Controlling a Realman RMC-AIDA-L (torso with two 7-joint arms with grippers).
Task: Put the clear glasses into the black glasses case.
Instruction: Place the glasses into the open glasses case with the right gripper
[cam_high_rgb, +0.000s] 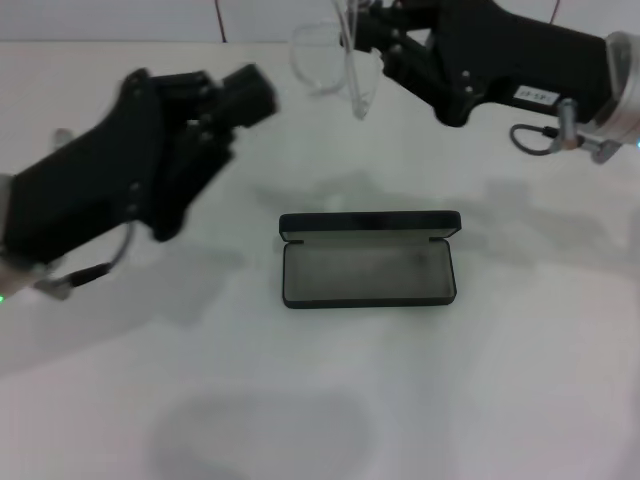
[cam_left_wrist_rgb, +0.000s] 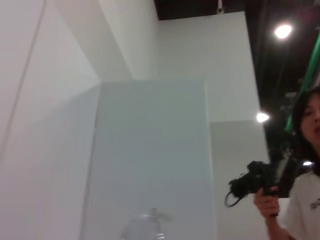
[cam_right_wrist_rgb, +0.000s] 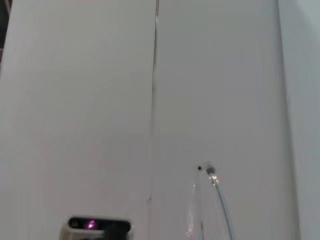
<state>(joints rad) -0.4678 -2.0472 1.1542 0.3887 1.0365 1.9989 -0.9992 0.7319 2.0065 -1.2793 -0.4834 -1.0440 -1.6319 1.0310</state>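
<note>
The clear glasses (cam_high_rgb: 335, 65) are held clamped in the right gripper (cam_high_rgb: 362, 40) above the bench's far edge, not yet lowered into the open black glasses case (cam_high_rgb: 368, 260) at mid-bench.

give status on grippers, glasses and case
Right gripper shut on clear glasses, held high past the case. Left gripper off left. Black glasses case open, unobstructed.
</note>
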